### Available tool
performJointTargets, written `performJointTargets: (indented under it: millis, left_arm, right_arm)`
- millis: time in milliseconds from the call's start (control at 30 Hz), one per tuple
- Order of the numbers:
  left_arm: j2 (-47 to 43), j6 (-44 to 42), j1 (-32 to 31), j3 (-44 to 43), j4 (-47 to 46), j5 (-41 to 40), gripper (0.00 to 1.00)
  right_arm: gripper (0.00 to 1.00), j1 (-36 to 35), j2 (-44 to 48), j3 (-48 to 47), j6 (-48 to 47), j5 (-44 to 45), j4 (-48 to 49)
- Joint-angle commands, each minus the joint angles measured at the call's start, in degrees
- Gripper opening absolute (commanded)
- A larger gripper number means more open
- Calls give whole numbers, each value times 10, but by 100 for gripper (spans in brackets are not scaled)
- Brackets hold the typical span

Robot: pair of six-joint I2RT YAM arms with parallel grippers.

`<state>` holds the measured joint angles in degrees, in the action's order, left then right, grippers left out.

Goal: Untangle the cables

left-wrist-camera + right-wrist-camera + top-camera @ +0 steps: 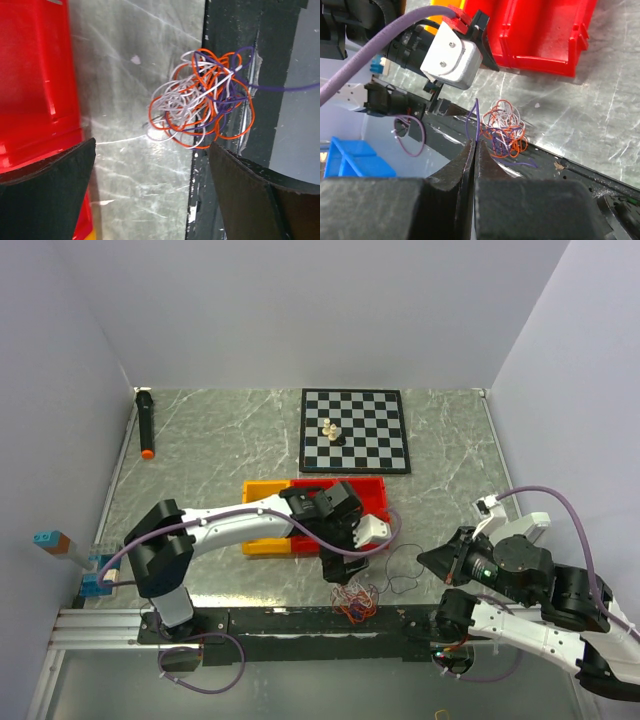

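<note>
A tangle of orange, white and purple cables (356,602) lies at the table's near edge, partly on the black rail. It also shows in the left wrist view (200,102) and the right wrist view (506,129). My left gripper (335,567) hovers just behind the tangle, open and empty (152,155), with the tangle beyond its fingertips. My right gripper (422,558) is shut (474,144) on a purple cable (477,120), a strand that runs from the tangle up into its jaws. A thin loop of the strand (401,570) hangs between the tangle and the right gripper.
A red bin (352,487) and a yellow bin (262,543) sit just behind the left gripper. A chessboard (375,440) with pieces (332,430) lies farther back. A black marker (146,423) lies at the far left. A black rail (290,622) runs along the near edge.
</note>
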<state>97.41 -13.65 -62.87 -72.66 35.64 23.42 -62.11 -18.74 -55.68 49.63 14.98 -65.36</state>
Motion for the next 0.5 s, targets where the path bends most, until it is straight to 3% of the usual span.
performJointTargets:
  millis: [0, 267, 467]
  left_arm:
    - [16, 25, -14, 2, -28, 30, 99]
    - [26, 41, -23, 16, -42, 63, 97]
    - [47, 42, -23, 29, -74, 37, 99]
  right_arm:
    - [0, -5, 11, 12, 2, 2, -3]
    - [0, -5, 9, 13, 8, 7, -9]
    - [0, -6, 4, 7, 14, 10, -13]
